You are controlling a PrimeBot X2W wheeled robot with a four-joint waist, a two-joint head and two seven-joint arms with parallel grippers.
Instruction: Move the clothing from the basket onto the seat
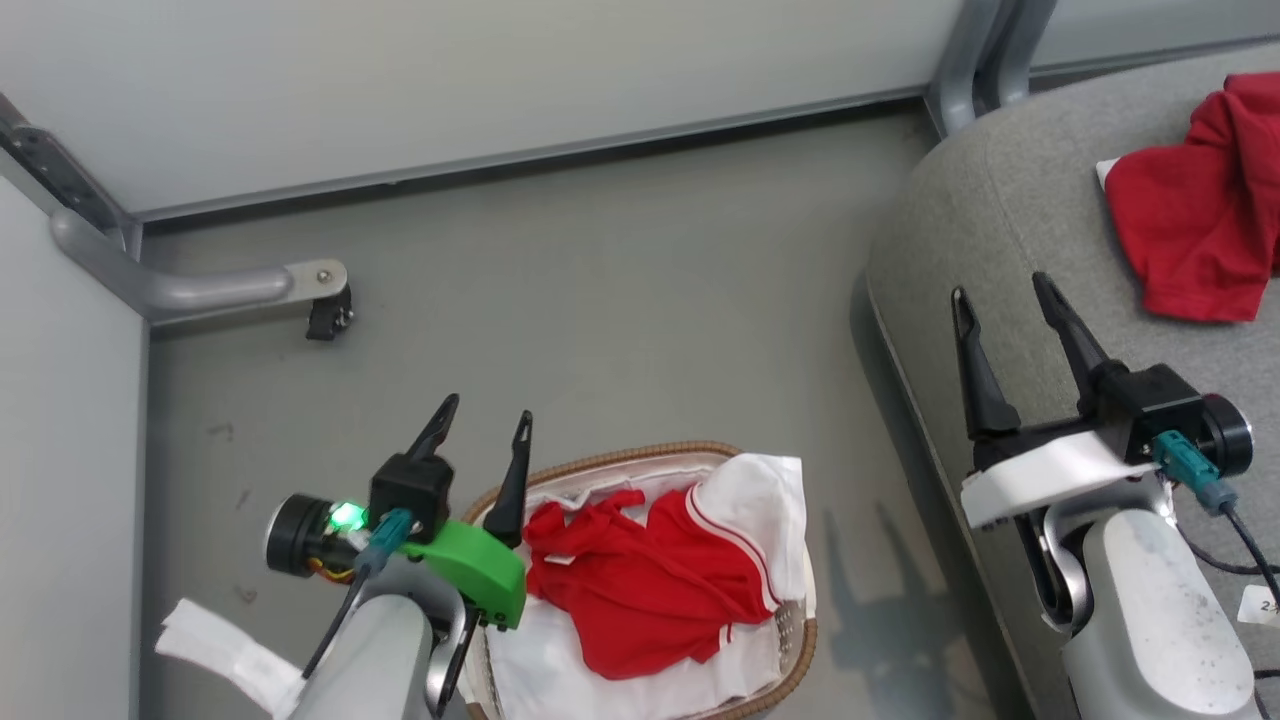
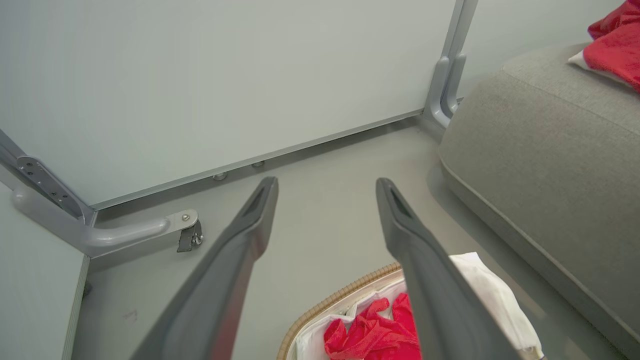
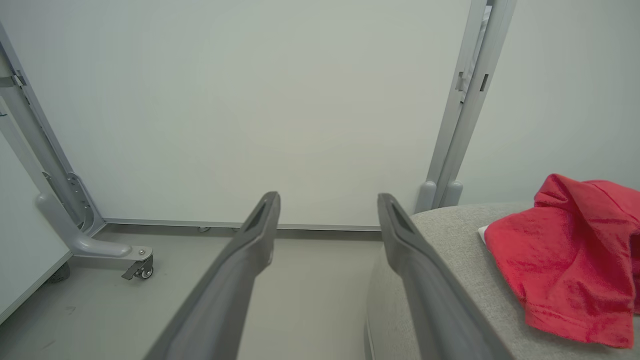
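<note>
My left tool hung open and empty beside the basket, where red clothing lay. My right tool, also open, hovered over the seat, near another red garment.

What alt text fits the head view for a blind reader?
A red garment lies in the basket on the floor, and a second red garment rests on the grey sofa at right. The left gripper is open by the basket's left rim; the right gripper is open over the sofa's edge.
</note>
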